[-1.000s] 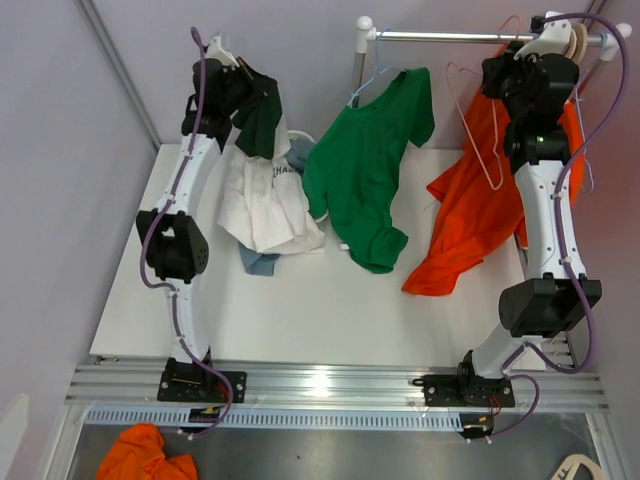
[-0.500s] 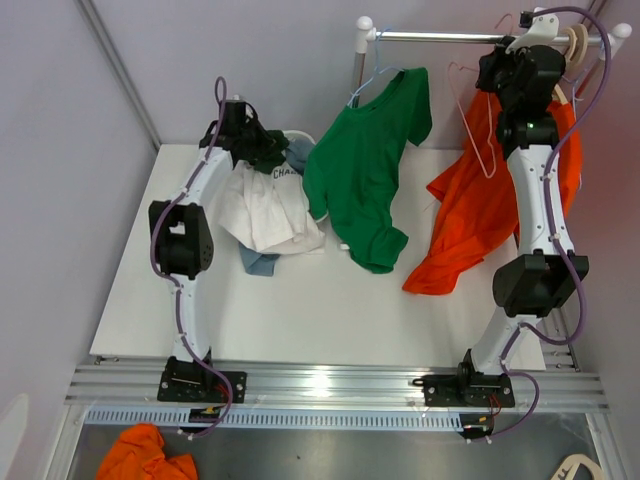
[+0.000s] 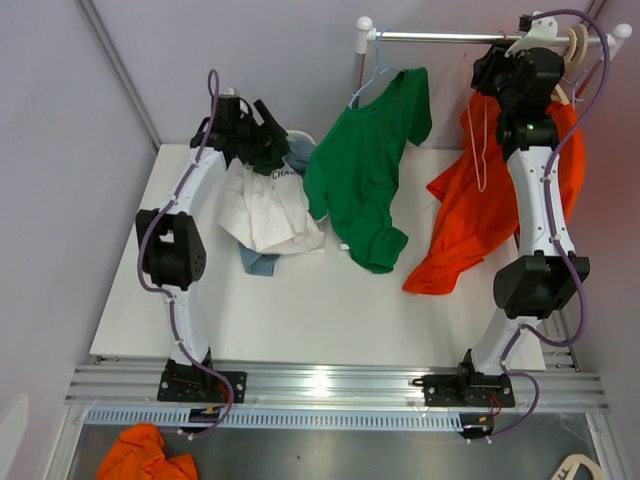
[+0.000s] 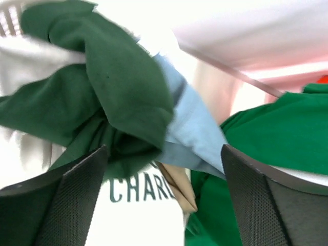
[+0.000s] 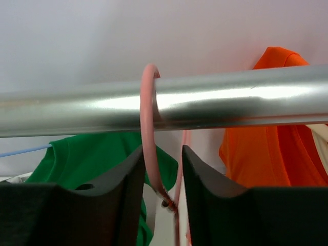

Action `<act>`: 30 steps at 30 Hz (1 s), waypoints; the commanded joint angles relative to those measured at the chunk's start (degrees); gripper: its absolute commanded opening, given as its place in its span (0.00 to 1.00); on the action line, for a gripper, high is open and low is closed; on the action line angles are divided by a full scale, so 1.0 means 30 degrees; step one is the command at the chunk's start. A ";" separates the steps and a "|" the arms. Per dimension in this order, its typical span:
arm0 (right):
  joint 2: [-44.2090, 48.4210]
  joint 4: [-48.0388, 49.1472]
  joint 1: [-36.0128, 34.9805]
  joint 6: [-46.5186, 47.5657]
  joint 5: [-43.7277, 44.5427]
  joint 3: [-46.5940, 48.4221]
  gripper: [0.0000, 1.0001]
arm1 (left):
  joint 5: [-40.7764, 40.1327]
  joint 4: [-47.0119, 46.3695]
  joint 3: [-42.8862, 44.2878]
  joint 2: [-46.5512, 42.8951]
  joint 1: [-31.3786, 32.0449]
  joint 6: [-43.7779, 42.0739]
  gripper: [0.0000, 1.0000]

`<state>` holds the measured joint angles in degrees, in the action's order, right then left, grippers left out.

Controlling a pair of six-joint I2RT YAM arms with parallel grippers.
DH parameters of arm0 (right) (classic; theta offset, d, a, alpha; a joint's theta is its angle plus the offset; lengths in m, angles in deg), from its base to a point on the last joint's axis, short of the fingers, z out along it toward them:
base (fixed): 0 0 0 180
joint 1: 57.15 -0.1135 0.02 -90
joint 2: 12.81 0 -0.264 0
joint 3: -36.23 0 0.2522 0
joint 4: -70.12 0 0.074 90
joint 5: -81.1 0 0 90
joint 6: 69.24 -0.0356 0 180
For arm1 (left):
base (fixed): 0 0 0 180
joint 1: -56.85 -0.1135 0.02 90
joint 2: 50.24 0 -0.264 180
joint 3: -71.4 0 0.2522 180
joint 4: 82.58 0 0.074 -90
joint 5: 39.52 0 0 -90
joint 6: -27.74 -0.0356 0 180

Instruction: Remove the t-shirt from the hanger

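Note:
The dark green t-shirt [image 4: 118, 87] lies crumpled on top of a pile of clothes at the table's back left. My left gripper [image 3: 268, 140] [image 4: 164, 154] hovers just over it, open wide, with no cloth pinched between its pads. The bare pink hanger [image 3: 478, 150] [image 5: 149, 143] hangs by its hook from the steel rail [image 3: 440, 37] [image 5: 230, 102]. My right gripper [image 3: 497, 72] [image 5: 163, 154] is up at the rail. Its jaws stand a little apart round the hook, which runs close along the left finger.
A bright green t-shirt [image 3: 365, 170] hangs on a blue hanger [image 3: 375, 75] from the same rail, and an orange t-shirt [image 3: 465, 220] droops behind my right arm. The pile holds a white shirt with lettering [image 3: 265, 205] [image 4: 143, 220] and light blue cloth [image 4: 189, 123].
My left gripper came down from high up, opened, and let the dark green t-shirt drop on the pile. My right gripper's jaws parted on the hook, and the pink hanger now hangs straight.

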<state>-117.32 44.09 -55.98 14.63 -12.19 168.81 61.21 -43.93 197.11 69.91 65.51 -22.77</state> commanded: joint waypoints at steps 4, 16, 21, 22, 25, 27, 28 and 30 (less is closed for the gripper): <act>0.1905 -0.0331 -0.0067 -0.0065 0.0276 0.0235 0.49 | -0.0935 0.0433 0.0186 -0.4421 0.0830 -0.2086 0.99; 0.4832 -0.1479 -0.2696 -0.0593 0.2291 -0.1956 0.54 | -0.0616 -0.0910 -0.1219 -0.7563 0.2940 -0.3787 0.99; 0.5950 -0.1854 -0.4898 -0.0944 0.2650 -0.2407 0.54 | -0.0234 -0.1144 -0.0897 -0.6423 0.3760 -0.3903 1.00; 0.5863 -0.2407 -0.5598 -0.0945 0.2620 -0.2111 0.54 | -0.0321 -0.1204 -0.0897 -0.6217 0.3849 -0.3962 0.99; 0.5540 -0.2881 -0.6568 -0.0741 0.2766 -0.1435 0.52 | -0.0410 -0.1292 -0.0518 -0.5455 0.4171 -0.3933 0.99; 0.5249 -0.2823 -0.7068 -0.0769 0.2796 -0.1318 0.52 | -0.0410 -0.1322 -0.0226 -0.5103 0.4550 -0.3904 1.00; 0.5043 -0.2939 -0.7127 -0.0827 0.2767 -0.0969 0.52 | -0.0410 -0.1206 -0.0108 -0.4754 0.4727 -0.3962 1.00; 0.4198 -0.3493 -0.7245 -0.0915 0.2620 -0.0354 0.52 | -0.0468 -0.1088 0.0213 -0.4517 0.5107 -0.4137 0.99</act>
<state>-102.17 35.52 -77.35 12.53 -5.19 164.07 59.26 -46.36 195.09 55.66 78.91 -33.46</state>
